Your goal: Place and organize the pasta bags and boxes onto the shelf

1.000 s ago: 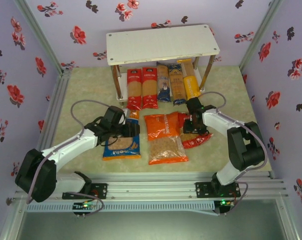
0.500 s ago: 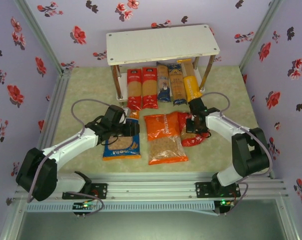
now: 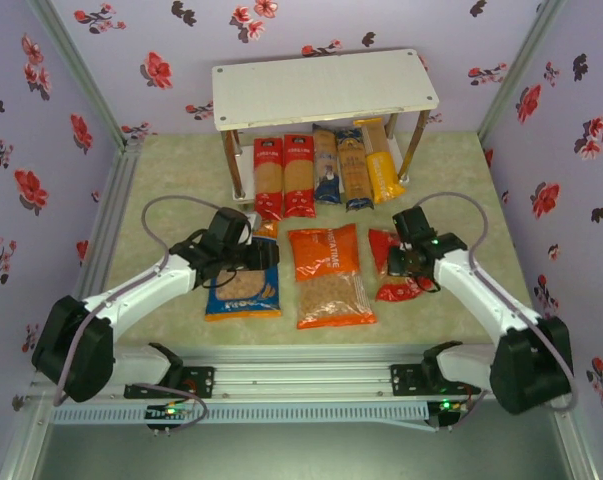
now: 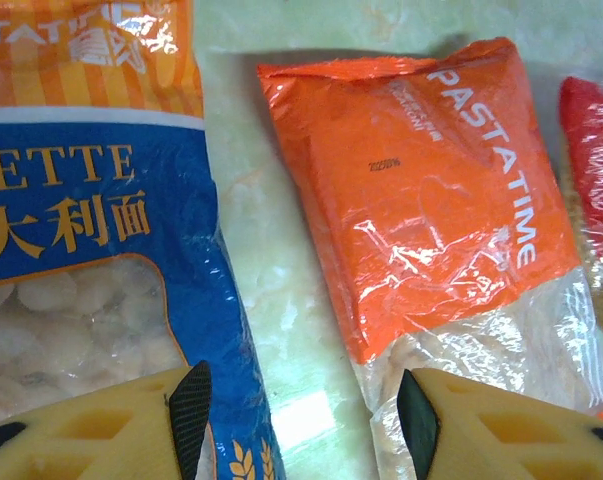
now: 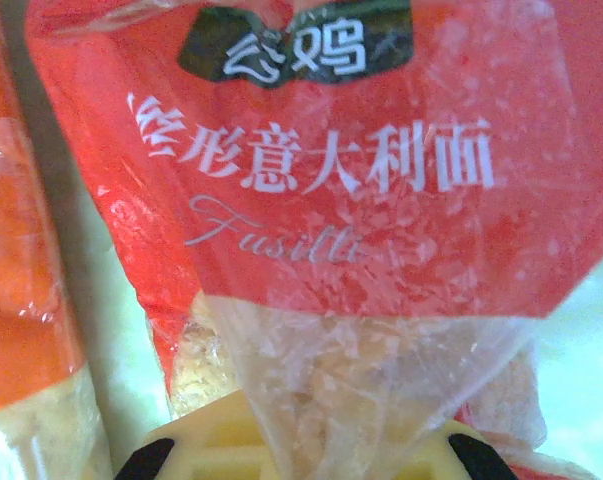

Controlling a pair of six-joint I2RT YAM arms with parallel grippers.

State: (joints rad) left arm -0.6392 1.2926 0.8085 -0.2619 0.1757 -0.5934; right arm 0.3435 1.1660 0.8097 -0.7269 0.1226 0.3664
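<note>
Five pasta boxes lie side by side under the top board of the shelf (image 3: 326, 90): two red (image 3: 268, 178), (image 3: 298, 175), one dark blue (image 3: 326, 168), one tan-and-blue (image 3: 352, 170) and one yellow (image 3: 379, 160). On the table in front lie three bags: blue (image 3: 243, 292), orange (image 3: 328, 275) and red (image 3: 383, 247). My right gripper (image 3: 401, 265) (image 5: 311, 460) is shut on the red bag (image 5: 321, 200), its clear plastic bunched between the fingers. My left gripper (image 3: 271, 255) (image 4: 303, 415) stands open, straddling the gap between the blue bag (image 4: 81, 250) and the orange bag (image 4: 421, 200).
Flowered walls close in the table on the left, back and right. The shelf's brown legs (image 3: 235, 165) (image 3: 415, 145) stand beside the row of boxes. An aluminium rail (image 3: 311, 365) with both arm bases runs along the near edge.
My right gripper has shut on the red bag and dragged it to the right, off the orange bag. My left gripper has narrowed slightly and stayed in place.
</note>
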